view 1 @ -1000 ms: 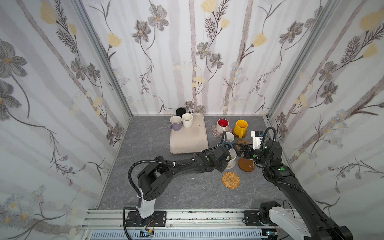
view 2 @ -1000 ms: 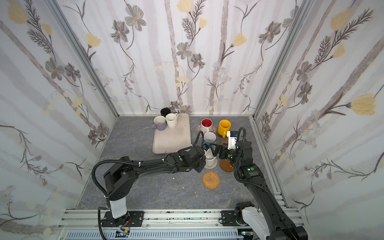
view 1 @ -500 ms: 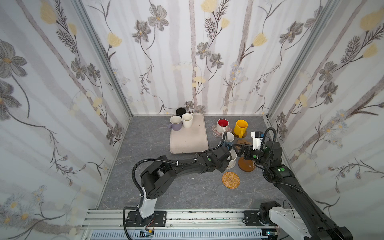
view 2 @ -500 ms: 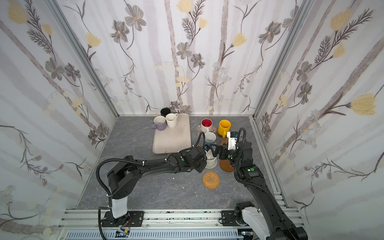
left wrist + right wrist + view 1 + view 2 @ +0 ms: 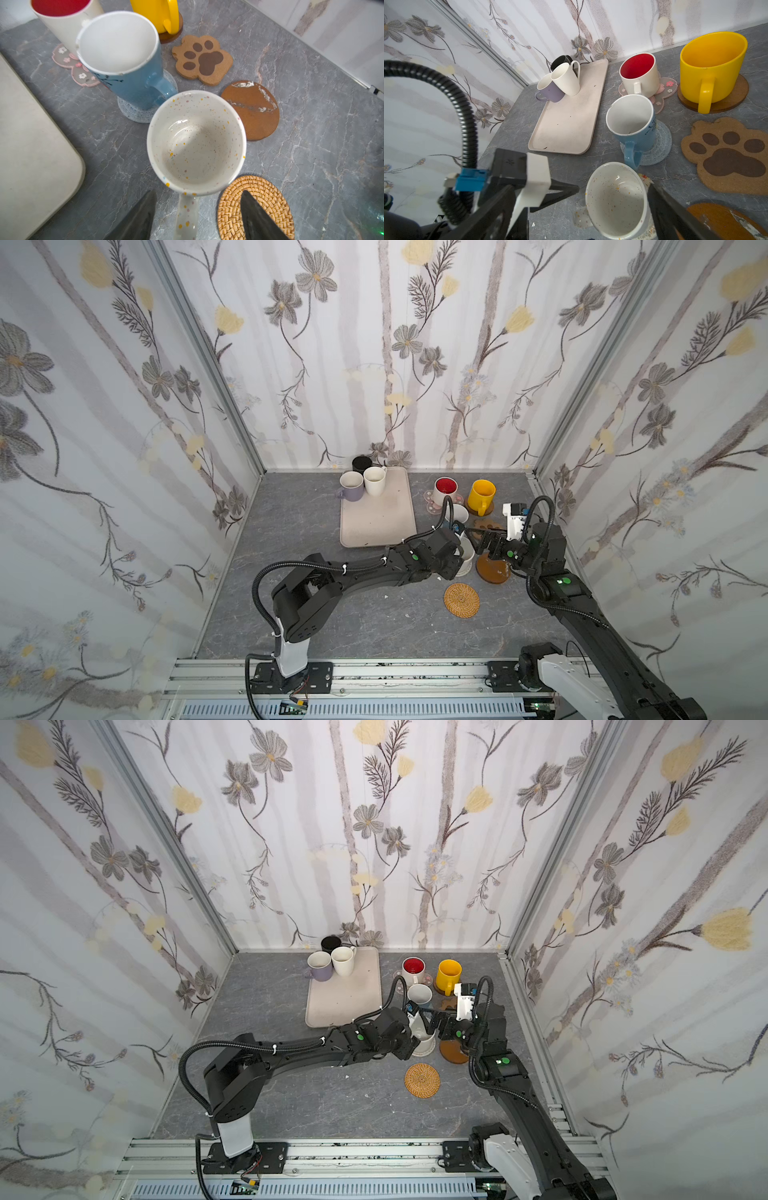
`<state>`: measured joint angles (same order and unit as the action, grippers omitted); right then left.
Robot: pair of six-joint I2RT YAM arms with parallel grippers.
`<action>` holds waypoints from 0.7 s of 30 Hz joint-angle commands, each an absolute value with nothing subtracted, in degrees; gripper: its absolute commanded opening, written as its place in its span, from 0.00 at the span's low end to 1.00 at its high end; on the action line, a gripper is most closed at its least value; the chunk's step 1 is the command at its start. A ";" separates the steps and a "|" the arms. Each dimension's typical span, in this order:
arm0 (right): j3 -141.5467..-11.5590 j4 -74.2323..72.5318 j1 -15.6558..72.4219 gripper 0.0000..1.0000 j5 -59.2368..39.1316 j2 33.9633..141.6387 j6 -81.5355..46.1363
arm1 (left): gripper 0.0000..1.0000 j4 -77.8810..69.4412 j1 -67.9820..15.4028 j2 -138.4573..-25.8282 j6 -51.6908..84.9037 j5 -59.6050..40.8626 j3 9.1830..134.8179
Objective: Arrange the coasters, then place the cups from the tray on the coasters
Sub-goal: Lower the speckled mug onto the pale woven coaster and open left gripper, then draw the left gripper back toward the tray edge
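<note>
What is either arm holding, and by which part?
Nothing. The left gripper has its fingers apart on either side of the handle of the speckled mug, not touching it; the right gripper is wide open by the mug, closed on nothing.

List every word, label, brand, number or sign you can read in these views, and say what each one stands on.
No text can be read in any view.
pale blue mug: dark marks on its side, too small and partly hidden; cannot tell writing from drawing.
paw coaster: a paw print only, no letters.
tray: plain, no print shows.
</note>
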<state>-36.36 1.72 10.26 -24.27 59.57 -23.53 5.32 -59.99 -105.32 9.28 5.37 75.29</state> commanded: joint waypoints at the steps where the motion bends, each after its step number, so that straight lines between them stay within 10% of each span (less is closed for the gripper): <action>1: -37.75 0.40 10.28 1.00 -24.53 59.05 -23.13 | 0.78 3.25 -59.76 -101.73 11.04 7.92 74.53; 8: -42.56 5.58 11.77 0.99 -23.22 59.72 -21.50 | 0.89 3.37 -53.86 -89.33 23.10 8.62 65.19; 21: -52.78 4.49 25.24 0.96 -16.79 70.29 -21.33 | 0.72 4.48 -31.17 -69.26 32.33 5.25 43.57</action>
